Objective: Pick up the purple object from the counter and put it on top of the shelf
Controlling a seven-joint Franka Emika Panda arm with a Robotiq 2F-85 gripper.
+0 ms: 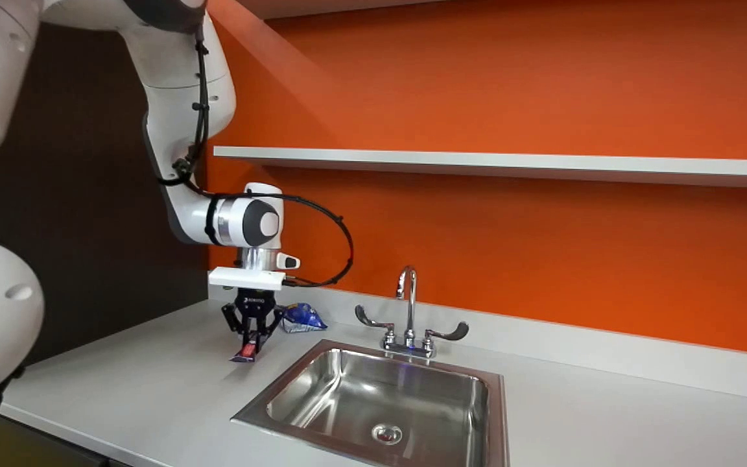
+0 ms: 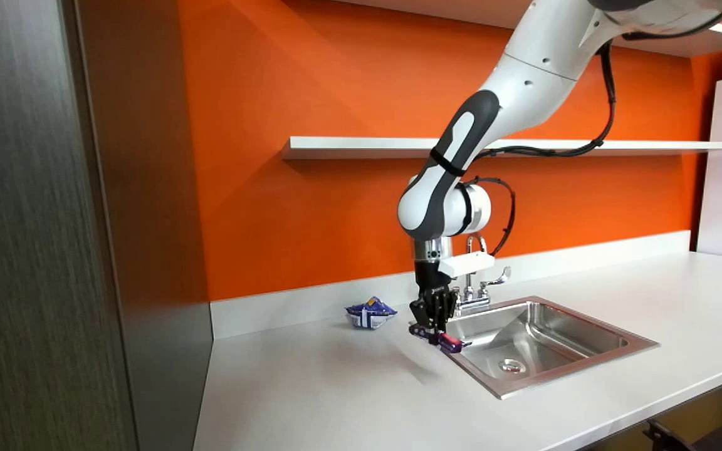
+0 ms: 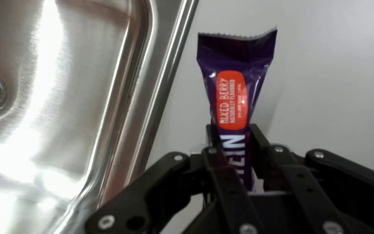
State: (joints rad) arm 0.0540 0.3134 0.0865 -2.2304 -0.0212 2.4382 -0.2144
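Observation:
The purple object is a wrapped bar (image 3: 234,61) with a red label, seen close up in the wrist view. It also shows in both exterior views (image 1: 244,353) (image 2: 452,342). My gripper (image 3: 231,135) is shut on the bar's middle, with one finger on each long side. In the exterior views the gripper (image 1: 254,338) (image 2: 436,332) points down and holds the bar roughly level, a little above the counter (image 1: 153,389), with a shadow below it. The bar's near end is hidden by the gripper in the wrist view. The white shelf (image 1: 497,159) (image 2: 361,148) runs along the orange wall, well above the gripper.
A steel sink (image 1: 506,415) (image 3: 161,97) lies beside the gripper. Its faucet (image 1: 410,305) stands at the back. A blue and white bag (image 2: 370,313) sits against the backsplash behind the gripper. A dark panel (image 1: 101,194) closes the counter's end.

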